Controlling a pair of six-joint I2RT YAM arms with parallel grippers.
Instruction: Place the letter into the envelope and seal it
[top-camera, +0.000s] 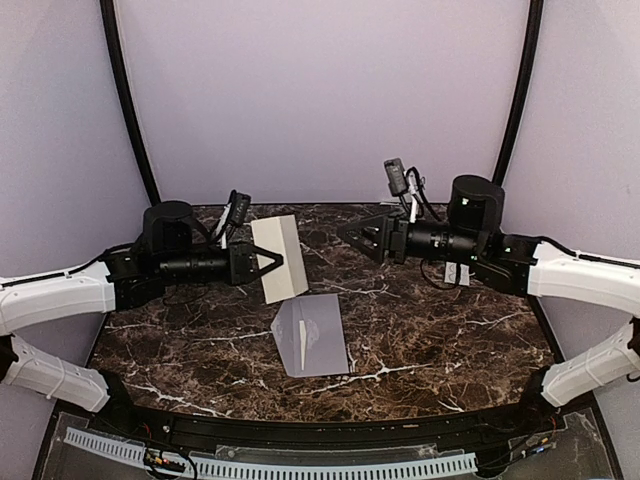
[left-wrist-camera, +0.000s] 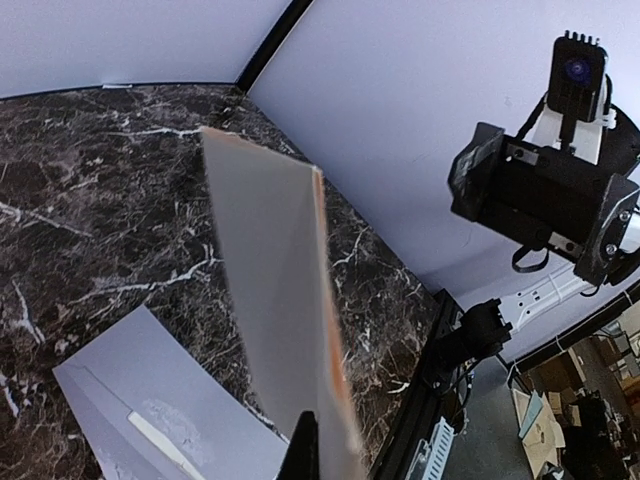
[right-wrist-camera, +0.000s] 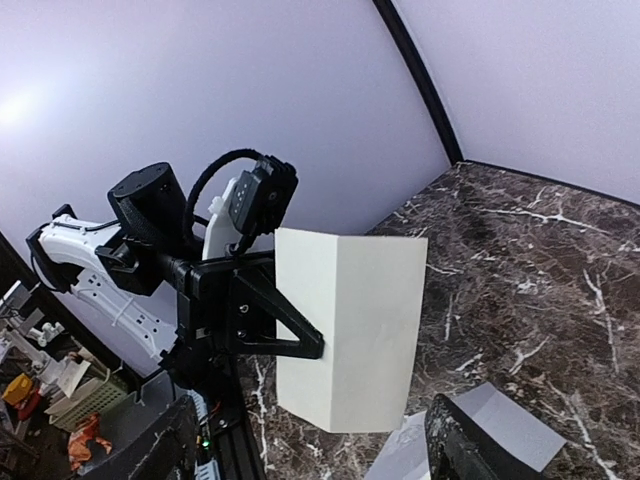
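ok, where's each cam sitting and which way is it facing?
Top external: above and behind the bases, looking down at the table. Both arms show, with the left gripper shut on the letter, the right gripper open and the envelope lying flat.
Left wrist: on the left arm, facing past the letter toward the right gripper. One of its own fingers shows.
Right wrist: on the right arm, facing the left gripper. One of its own fingers shows.
Shared: both wrist views see the letter and envelope.

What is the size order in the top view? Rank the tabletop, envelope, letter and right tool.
1. tabletop
2. envelope
3. letter: folded and held up nearer the camera, so only narrowly behind the envelope
4. right tool
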